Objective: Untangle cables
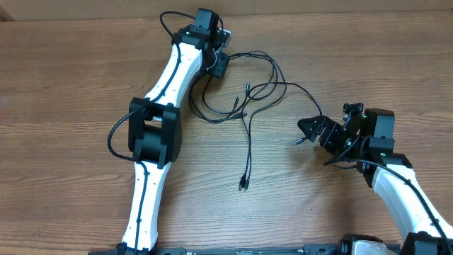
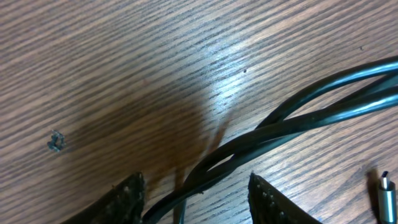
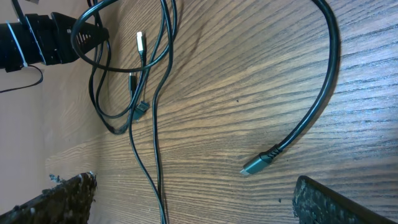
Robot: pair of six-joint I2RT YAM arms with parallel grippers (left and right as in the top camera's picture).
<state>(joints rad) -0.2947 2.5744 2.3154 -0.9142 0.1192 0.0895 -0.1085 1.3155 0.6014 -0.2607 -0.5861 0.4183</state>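
Two twisted strands of the cables [image 2: 280,127] slant up-right through my left gripper [image 2: 194,185], fingers wide, straddling but not clamping. Right gripper [image 3: 194,182] is spread wide too, w/ a free plug [image 3: 255,165] lying just ahead btwn the fingers, its cord arcing back to the tangle [image 1: 248,99]. Path to that plug looks unblocked, so right arm seems best placed for a loose end.

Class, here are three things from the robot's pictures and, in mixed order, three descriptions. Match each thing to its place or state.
Things:
1. left claw
2. right claw
3. cables

Descriptions:
A. open, with a loose plug lying on the wood ahead of it
B. tangled near the middle of the table
C. open, astride two crossed cables

Pairs: 1-C, 2-A, 3-B
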